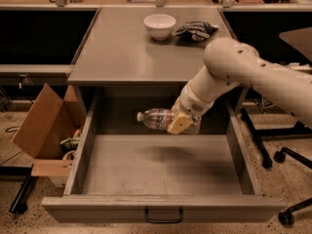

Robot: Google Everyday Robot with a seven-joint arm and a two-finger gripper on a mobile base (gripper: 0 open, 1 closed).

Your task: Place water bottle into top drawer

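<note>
The water bottle [158, 119] lies on its side in the air, white cap pointing left, held over the back part of the open top drawer [161, 206]. My gripper [181, 122] is shut on the bottle's right half, its tan fingertip [178, 124] across the bottle. The white arm reaches down from the upper right. The drawer is pulled fully out, its grey floor bare, its black handle [164, 215] at the front.
A white bowl [160, 26] and a dark crumpled bag [196, 30] sit on the grey counter [122, 52] at the back. An open cardboard box [46, 130] stands on the floor at left. Black chair legs [273, 150] stand at right.
</note>
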